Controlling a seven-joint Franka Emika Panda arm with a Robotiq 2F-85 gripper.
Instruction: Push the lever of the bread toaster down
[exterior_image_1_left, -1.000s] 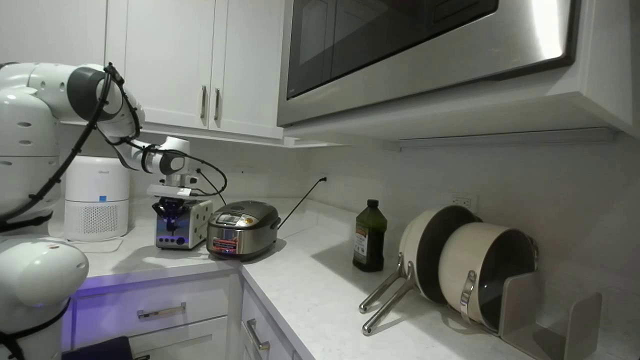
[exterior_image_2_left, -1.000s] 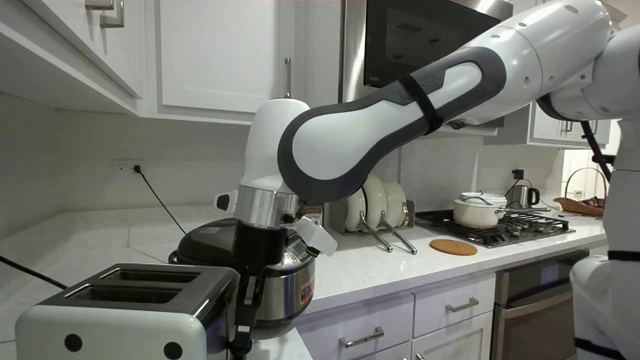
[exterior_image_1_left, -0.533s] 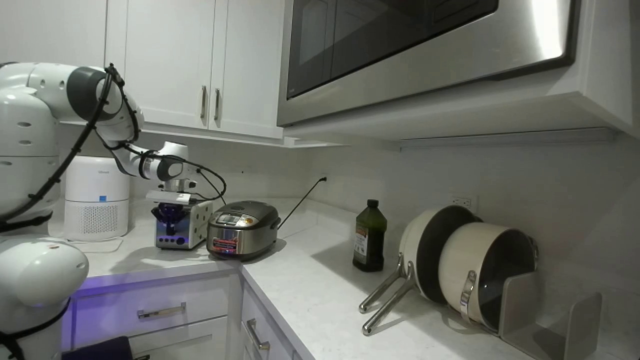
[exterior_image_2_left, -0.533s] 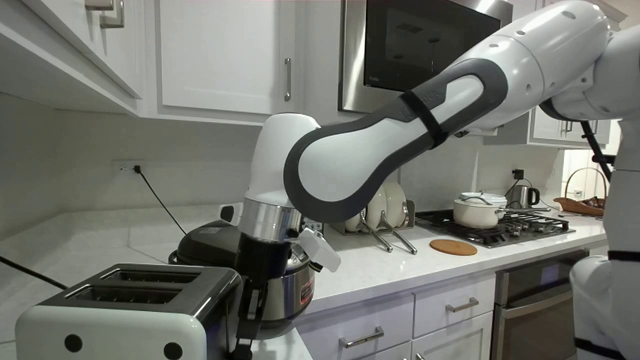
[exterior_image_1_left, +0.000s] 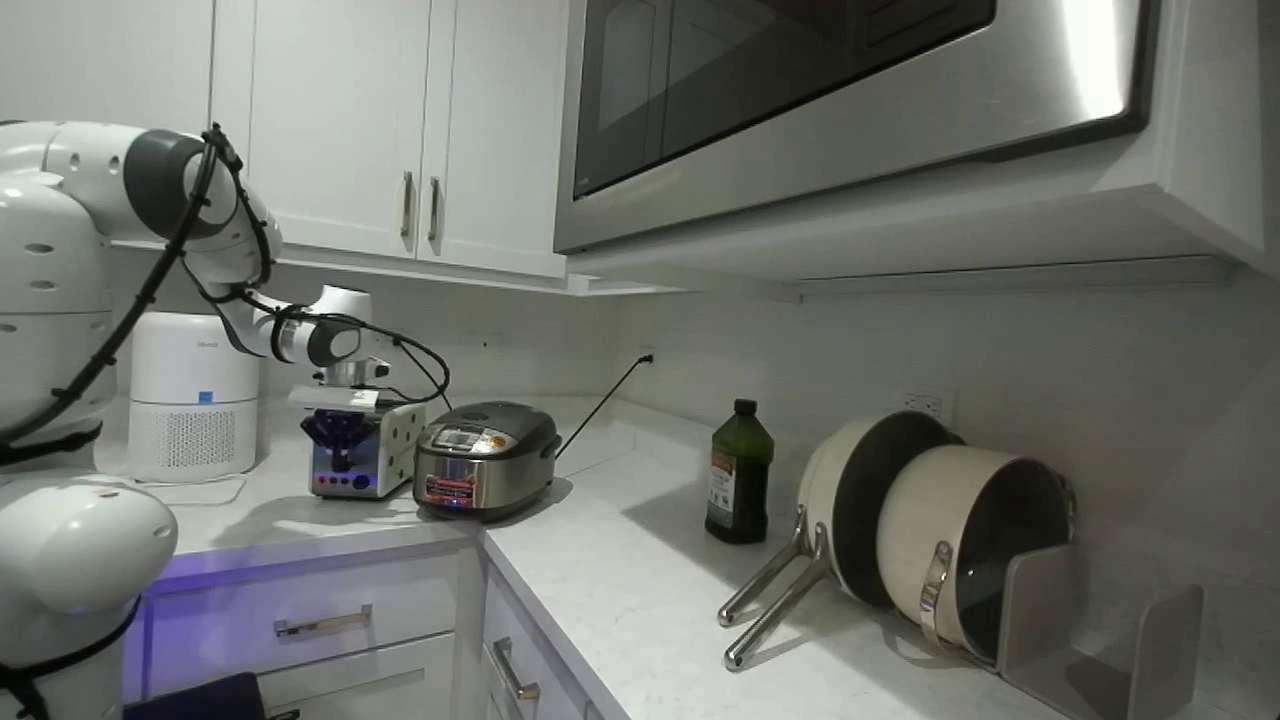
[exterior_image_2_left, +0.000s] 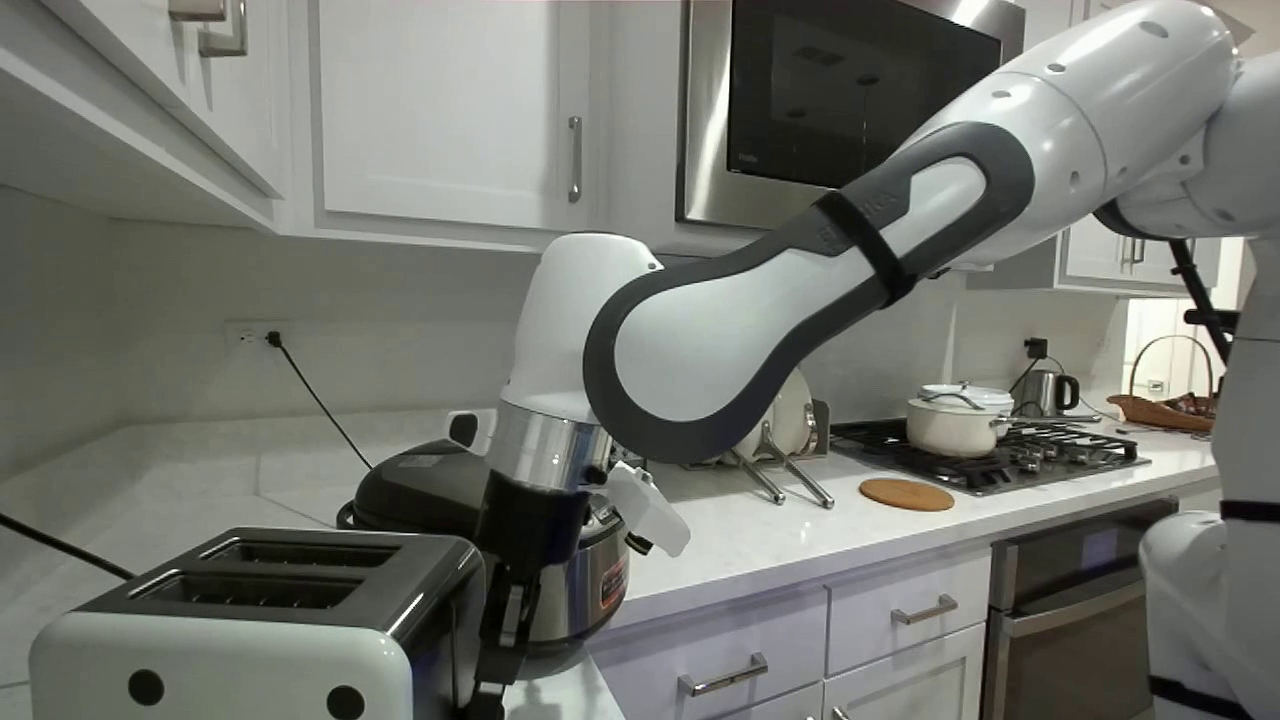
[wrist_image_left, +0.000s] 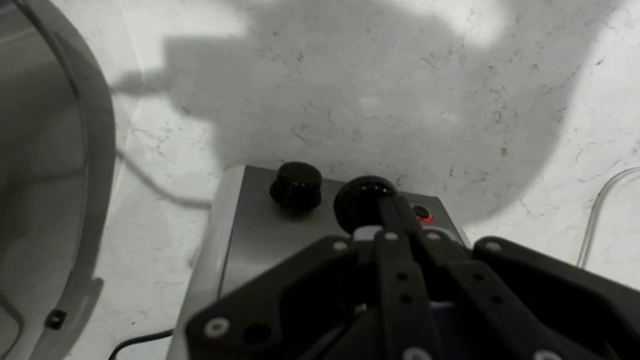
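Robot arm (exterior_image_2_left: 740, 330): lettering (exterior_image_2_left: 882, 206) ending "KA" was readable beside the black strap (exterior_image_2_left: 868, 248), rest too faint. Microwave (exterior_image_2_left: 860, 100): wordmark (exterior_image_2_left: 747, 158) was too small to read. White appliance (exterior_image_1_left: 195, 430), back from the front edge of the counter (exterior_image_1_left: 620, 580): tiny brand print (exterior_image_1_left: 207, 345) and blue sticker (exterior_image_1_left: 205, 397), both illegible. Rice cooker (exterior_image_1_left: 515, 465), by the inner front corner: red label (exterior_image_1_left: 450, 490) was blurred. Bottle (exterior_image_1_left: 748, 490), toward the back edge: paper label (exterior_image_1_left: 721, 482) unreadable.

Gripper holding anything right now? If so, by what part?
Nothing seems held: in the wrist view the gripper is shut, with nothing visible between its fingers. They overlap the toaster's round black knob, probably the lever; contact can't be told.
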